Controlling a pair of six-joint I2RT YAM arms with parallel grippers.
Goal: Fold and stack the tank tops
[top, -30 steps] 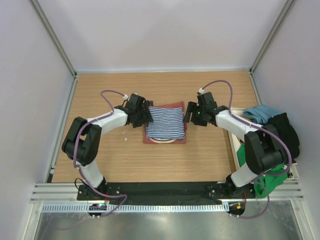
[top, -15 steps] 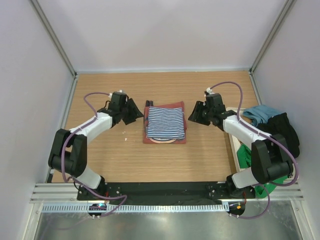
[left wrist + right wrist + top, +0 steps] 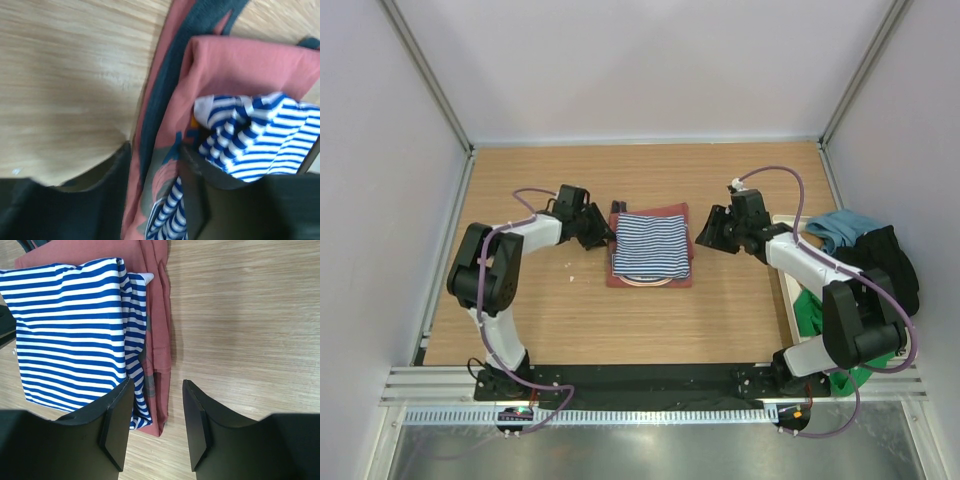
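Observation:
The navy-and-white striped tank top (image 3: 652,246) lies folded on the folded rust-red tank top (image 3: 649,281) at mid-table. My left gripper (image 3: 603,231) is low at the stack's left edge. Its open jaws (image 3: 155,150) straddle that edge, with the red top (image 3: 240,60), its dark trim (image 3: 155,100) and some striped cloth (image 3: 260,135) between the fingers. My right gripper (image 3: 706,231) hovers at the stack's right edge. It is open (image 3: 156,385), with the red top's edge (image 3: 157,315) and bare wood in the gap and the striped top (image 3: 65,330) under its left finger.
A white tray (image 3: 789,290) at the table's right edge holds a teal cloth (image 3: 835,225), a black garment (image 3: 890,265) and a green one (image 3: 840,355). A tiny white scrap (image 3: 572,279) lies on the wood left of the stack.
Both grippers drew back from the stack and their jaws narrowed. The left gripper has since come back to the stack's left edge; the right stays just off the right edge.

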